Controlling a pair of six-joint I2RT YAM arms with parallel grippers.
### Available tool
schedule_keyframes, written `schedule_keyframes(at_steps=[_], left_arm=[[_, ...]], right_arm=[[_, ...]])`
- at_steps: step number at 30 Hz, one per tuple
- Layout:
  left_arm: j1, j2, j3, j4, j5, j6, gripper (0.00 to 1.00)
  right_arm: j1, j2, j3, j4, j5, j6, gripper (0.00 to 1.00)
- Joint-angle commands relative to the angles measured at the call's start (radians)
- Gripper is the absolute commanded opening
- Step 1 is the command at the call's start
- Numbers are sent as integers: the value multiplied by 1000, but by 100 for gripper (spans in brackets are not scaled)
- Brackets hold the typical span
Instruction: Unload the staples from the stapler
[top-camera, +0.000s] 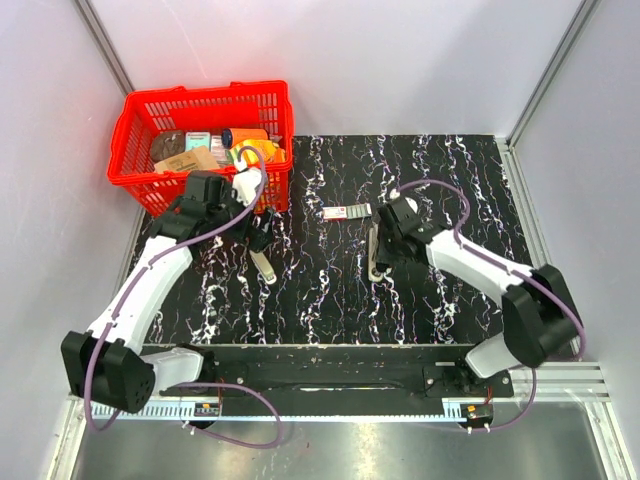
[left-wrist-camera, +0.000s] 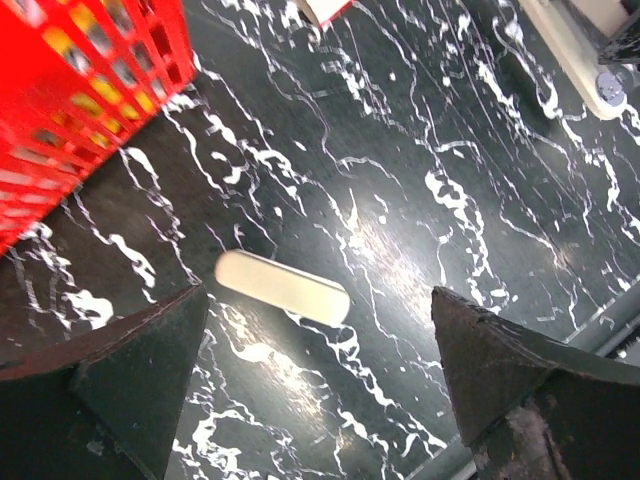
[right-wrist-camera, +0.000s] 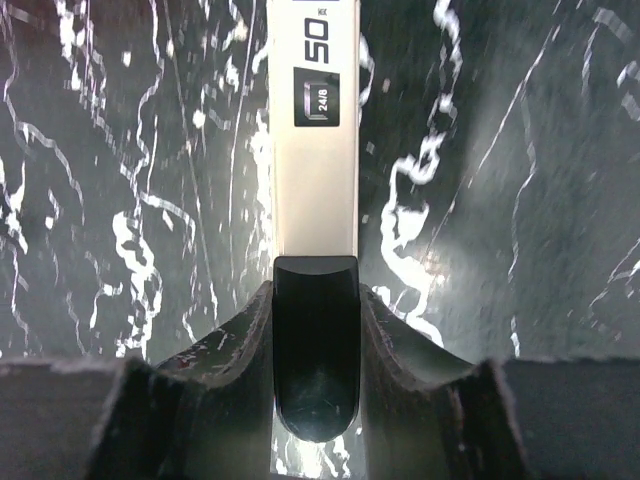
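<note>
The stapler (top-camera: 375, 262) lies lengthwise on the black marbled table, right of centre. In the right wrist view its silvery top (right-wrist-camera: 313, 170) bears "50" and "24/8", and its black end (right-wrist-camera: 315, 350) sits between the fingers. My right gripper (top-camera: 384, 247) (right-wrist-camera: 315, 375) is shut on that black end. A short pale bar (top-camera: 265, 266) (left-wrist-camera: 283, 287) lies flat on the table left of centre. My left gripper (top-camera: 258, 238) (left-wrist-camera: 320, 400) hovers just above it, open and empty, with the bar beneath the gap between its fingers.
A red basket (top-camera: 140, 130) (left-wrist-camera: 90, 90) full of items stands at the back left, close to the left arm. A flat red-and-white packet (top-camera: 347, 212) (left-wrist-camera: 322, 8) lies between the arms, further back. The enclosure walls border the table.
</note>
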Motion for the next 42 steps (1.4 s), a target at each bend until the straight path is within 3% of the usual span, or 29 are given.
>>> schedule_keyframes(at_steps=[1,4,11,13,18,22,42], left_arm=[[10,-41,-41,35,156,-35,99],[-2,-58,-51,95,169,-68,99],[1,135,141,-95,336,-32,99],[-13,129,112,-65,336,-35,99],[-148,46,-67,110,99,-47,99],[-231,47,-141,205,34,-50,99],[-303,181,-140,297,187,-92,99]], right_arm=[[70,-159,-100,146,-14,130,5],[119,-207,-129,206,-17,149,5],[192,-229,-138,323,-17,157,6],[203,-242,-155,364,-26,175,5],[226,-281,-198,501,-28,261,5],[263,-278,-195,604,-8,330,3],[374,-293,-219,684,136,434,0]])
